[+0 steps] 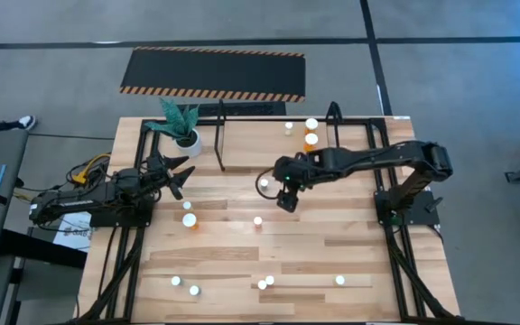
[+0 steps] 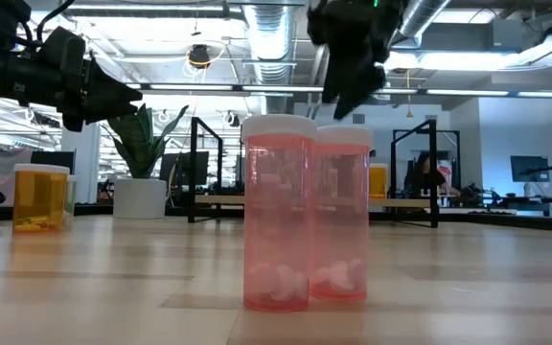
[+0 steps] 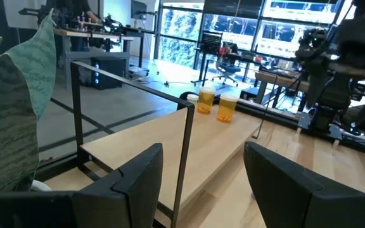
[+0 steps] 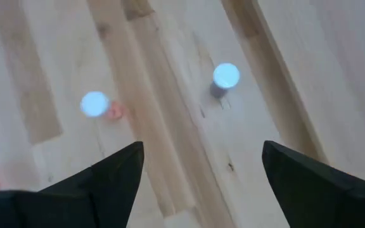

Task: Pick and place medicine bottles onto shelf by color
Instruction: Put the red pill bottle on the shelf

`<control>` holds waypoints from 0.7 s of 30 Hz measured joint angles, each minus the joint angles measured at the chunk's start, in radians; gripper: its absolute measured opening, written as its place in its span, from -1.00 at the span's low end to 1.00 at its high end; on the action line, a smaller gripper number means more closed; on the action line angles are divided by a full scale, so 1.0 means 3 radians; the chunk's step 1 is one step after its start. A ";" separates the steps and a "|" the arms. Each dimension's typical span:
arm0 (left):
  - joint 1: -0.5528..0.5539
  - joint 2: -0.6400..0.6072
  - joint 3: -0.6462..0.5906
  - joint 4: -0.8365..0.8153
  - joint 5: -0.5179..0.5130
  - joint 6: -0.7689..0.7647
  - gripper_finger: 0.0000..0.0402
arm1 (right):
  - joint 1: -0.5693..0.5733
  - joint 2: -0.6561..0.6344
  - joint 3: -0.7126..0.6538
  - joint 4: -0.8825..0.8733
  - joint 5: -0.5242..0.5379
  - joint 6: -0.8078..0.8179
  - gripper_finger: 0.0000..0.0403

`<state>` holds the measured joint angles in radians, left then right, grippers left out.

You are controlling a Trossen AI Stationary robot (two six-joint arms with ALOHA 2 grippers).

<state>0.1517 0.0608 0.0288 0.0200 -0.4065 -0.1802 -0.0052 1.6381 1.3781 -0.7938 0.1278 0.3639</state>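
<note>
Reaching stage of a pick, by the look of it: right gripper (image 1: pixel 287 200) hanging just right of centre in the high view, fingers spread wide and empty, pointed down at the table (image 1: pixel 350 244). Directly under it in the right wrist view, two white caps ahead of the splayed fingers, a pinkish bottle (image 4: pixel 95 104) and a paler one (image 4: pixel 225 75), neither touched. Next move probably a descent over one cap, centring it between the fingers before closing; two caps fairly near each other, so some risk of nudging the neighbour. Shelf (image 1: pixel 269 121) along the upper middle of the high view, a thin black frame with two orange bottles (image 1: pixel 311 138) already standing at its right part. Left gripper (image 1: pixel 175 177) waiting at centre left, fingers apart, holding nothing, close to the potted plant (image 1: pixel 181 126) in the upper left. More bottles scattered: one orange (image 1: pixel 190 221) left of centre, several white caps along the bottom edge. In the low view, two pink bottles (image 2: pixel 278 213) upright in the foreground, touching or nearly so. Black striped mat (image 1: pixel 213 73) beyond the table, top centre.
</note>
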 joint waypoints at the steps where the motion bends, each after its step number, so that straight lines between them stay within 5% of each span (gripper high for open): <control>1: 0.0001 0.0000 0.0000 0.0001 0.0000 0.0000 0.04 | 0.0011 0.0001 -0.0078 0.0098 0.0002 0.0072 0.68; 8: 0.0000 0.0000 -0.0001 0.0001 0.0000 0.0001 0.04 | 0.0246 0.0001 -0.0540 0.0899 0.0183 0.0394 0.61; 21: 0.0000 0.0000 0.0000 0.0000 0.0000 0.0001 0.04 | 0.0795 0.0022 -0.1002 0.2012 0.1018 -0.0069 0.60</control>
<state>0.1516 0.0608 0.0288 0.0201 -0.4065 -0.1799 0.2331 1.6447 1.0776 -0.1902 0.4332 0.3433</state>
